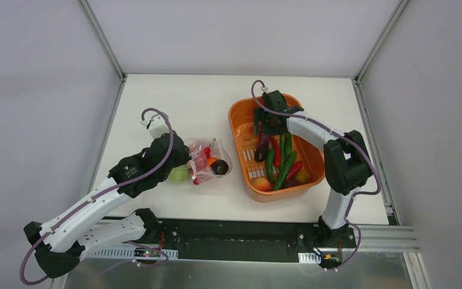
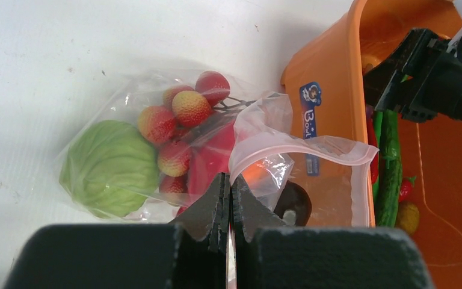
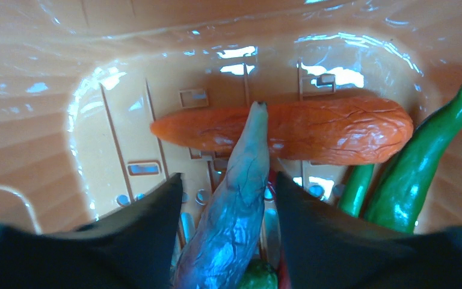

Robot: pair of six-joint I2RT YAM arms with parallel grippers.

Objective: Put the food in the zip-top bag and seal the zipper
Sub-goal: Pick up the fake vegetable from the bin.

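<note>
Zip-top bag (image 2: pixel 258 123) is clear, crinkly, pink-edged.

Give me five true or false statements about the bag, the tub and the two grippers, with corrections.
1. The left gripper is shut on the zip-top bag's edge. True.
2. The right gripper hangs over bare table. False: it is inside the orange tub, open astride a dark purple eggplant.
3. A green cabbage lies in the bag. True.
4. The zipper is sealed. False: the mouth gapes.
5. The carrot is bagged. False: it lies in the tub.
</note>
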